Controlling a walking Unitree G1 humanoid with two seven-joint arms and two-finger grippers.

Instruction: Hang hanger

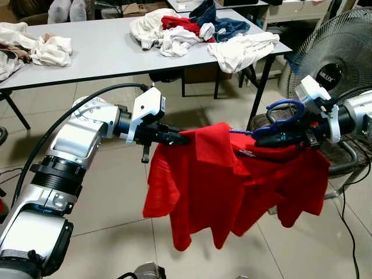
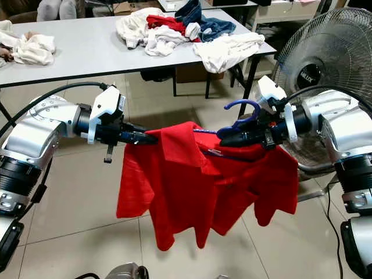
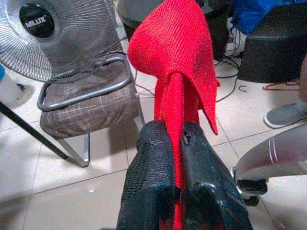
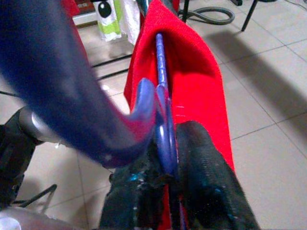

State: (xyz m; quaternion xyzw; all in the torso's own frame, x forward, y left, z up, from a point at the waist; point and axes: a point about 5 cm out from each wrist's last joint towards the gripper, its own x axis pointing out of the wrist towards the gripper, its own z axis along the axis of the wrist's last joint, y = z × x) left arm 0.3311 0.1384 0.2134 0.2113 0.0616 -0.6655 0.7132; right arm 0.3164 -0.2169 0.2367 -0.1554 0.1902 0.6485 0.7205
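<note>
- A grey table [image 1: 104, 49] piled with clothes is standing at twelve o'clock.
- My left gripper [image 1: 174, 138] is pinching the red shirt [image 1: 232, 186]; my right gripper [image 1: 273, 138] is clamping the blue hanger [image 1: 285, 113].
- The shirt is hanging between them at six o'clock, hanger seemingly threaded; hanging it up is remaining.

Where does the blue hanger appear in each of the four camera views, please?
Left eye view: blue hanger right of centre, hook above the right gripper.
Right eye view: right of centre.
Left wrist view: hidden inside the red shirt.
Right wrist view: foreground.
Shared landmark: red shirt.
</note>
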